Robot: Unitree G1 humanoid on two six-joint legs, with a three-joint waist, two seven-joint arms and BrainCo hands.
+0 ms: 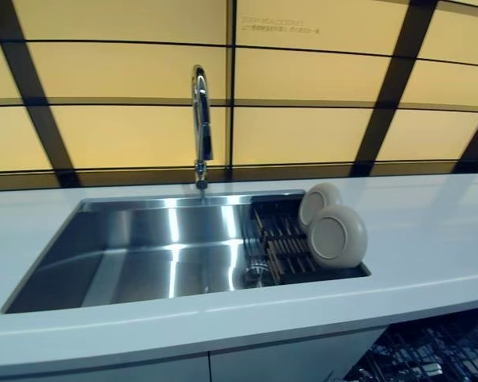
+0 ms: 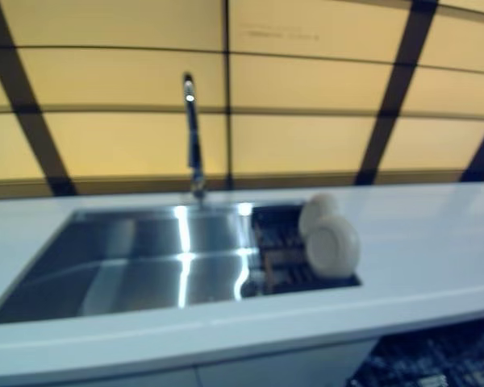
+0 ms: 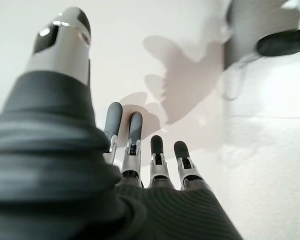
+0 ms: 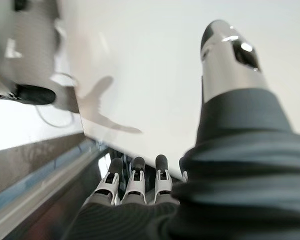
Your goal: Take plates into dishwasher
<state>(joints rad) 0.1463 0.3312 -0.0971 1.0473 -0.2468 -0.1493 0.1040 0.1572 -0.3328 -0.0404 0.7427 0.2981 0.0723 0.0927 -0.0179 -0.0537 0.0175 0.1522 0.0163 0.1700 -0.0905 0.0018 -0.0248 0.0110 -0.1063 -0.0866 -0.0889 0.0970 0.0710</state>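
A line of small print is seen on the yellow backsplash panel (image 1: 319, 72) above the sink, too small to be read; no other label is legible.

A stainless steel sink (image 1: 143, 255) is set into a white countertop (image 1: 430, 231). The sink's rim runs parallel to the counter's front edge. A chrome faucet (image 1: 201, 119) stands upright at the middle of the back rim. The left and middle parts of the basin are seen bare. A dark dish rack (image 1: 279, 243) occupies the basin's right end, against the right wall.

Two beige plates (image 1: 337, 235) are held on edge in the rack, at its right side. They are set one behind the other and appear to touch, the nearer one overlapping the farther one (image 1: 317, 200). Their undersides are turned toward the camera and slightly left; each long axis is upright with a slight tilt. The plates' upper edges rise above the counter surface. A broad stretch of bare countertop lies to the right of the plates.

Below the counter's front edge at the lower right, the wire basket of an open dishwasher (image 1: 430, 354) is visible, beside white cabinet fronts (image 1: 287, 362).

Neither hand appears in the head views. The left hand (image 3: 140, 165) is shown in its wrist view with fingers straight and thumb apart, holding nothing. The right hand (image 4: 140, 182) is likewise extended and unloaded, near a white panel's edge.
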